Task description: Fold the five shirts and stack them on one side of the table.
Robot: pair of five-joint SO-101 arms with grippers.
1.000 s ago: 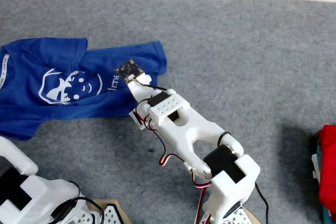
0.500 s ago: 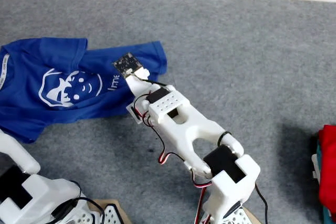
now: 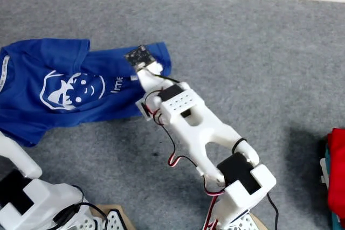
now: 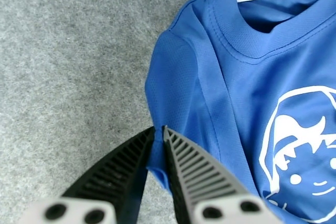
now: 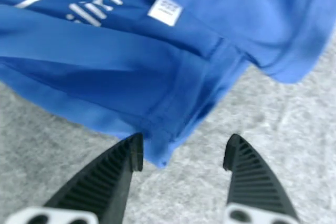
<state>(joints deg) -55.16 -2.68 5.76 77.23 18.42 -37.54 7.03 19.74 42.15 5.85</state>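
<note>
- The left gripper has its jaws pressed together at the edge of a sleeve of the blue shirt. A fold of the sleeve hem seems to be nipped between them.
- The right gripper has its jaws spread wide and holds nothing. It hangs over the bottom hem corner of the same shirt, one jaw above the cloth and the other above the bare grey table.
- In the high view the blue shirt lies on the left half of the table, print upward. It is spread out with some wrinkles, and its sleeves and body are unfolded.
- A red garment sits at the table's right edge, well apart from the blue shirt. Whether it is folded cannot be told.
- As a judgement, this shirt is only at the gripping stage.
- All its folds are left to do, and then it has to be carried to a pile at one side.
- The pictures do not settle how many of the five shirts are finished.
</note>
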